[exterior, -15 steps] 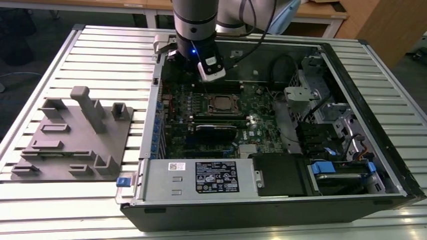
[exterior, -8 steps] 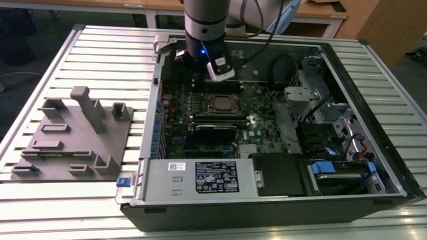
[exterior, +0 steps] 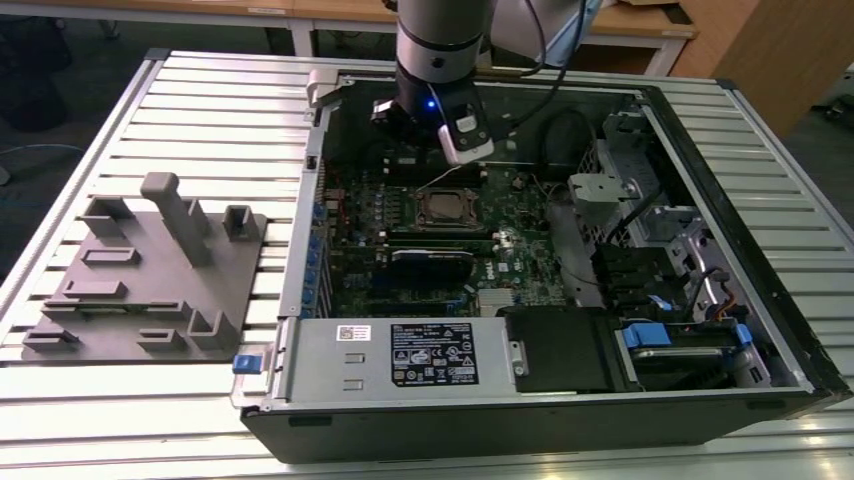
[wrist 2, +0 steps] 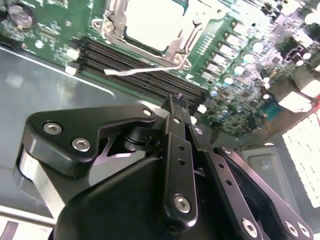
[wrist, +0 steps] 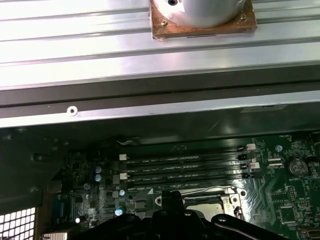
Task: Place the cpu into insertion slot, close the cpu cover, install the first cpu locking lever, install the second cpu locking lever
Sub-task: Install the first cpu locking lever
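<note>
The end effector (wrist 2: 178, 103) hovers over the green motherboard (exterior: 400, 215) inside the open computer case (exterior: 747, 300) on the slatted worktop (exterior: 200, 110); its fingers are pressed together, holding nothing; the cpu (wrist 2: 152, 22) lies in the insertion slot (exterior: 424, 210), framed by the cpu cover (wrist 2: 182, 42), near the fingertips.

board (wrist 2: 65, 30) green | cpu (wrist 2: 155, 22) pale silver, perhaps | fingers (wrist 2: 176, 120) black | table (exterior: 214, 110) ribbed grey
</note>
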Robot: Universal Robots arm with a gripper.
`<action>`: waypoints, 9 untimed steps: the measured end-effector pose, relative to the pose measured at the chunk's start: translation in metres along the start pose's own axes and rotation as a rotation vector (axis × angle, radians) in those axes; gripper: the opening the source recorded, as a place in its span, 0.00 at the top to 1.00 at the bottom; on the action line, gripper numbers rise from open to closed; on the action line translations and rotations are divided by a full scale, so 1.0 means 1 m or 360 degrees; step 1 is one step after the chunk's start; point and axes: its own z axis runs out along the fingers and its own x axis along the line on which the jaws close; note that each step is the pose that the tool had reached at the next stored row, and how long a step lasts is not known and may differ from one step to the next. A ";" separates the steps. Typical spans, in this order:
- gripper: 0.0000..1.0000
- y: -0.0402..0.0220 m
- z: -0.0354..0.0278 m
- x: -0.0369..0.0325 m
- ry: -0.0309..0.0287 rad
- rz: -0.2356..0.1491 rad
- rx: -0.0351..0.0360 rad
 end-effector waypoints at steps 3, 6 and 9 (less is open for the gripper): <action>0.90 0.0001 0.0001 -0.0004 -0.00003 0.0000 0.0000; 0.90 0.0001 0.0000 -0.0006 -0.00002 0.0000 0.0000; 0.90 0.0001 0.0000 -0.0006 -0.00002 0.0000 0.0000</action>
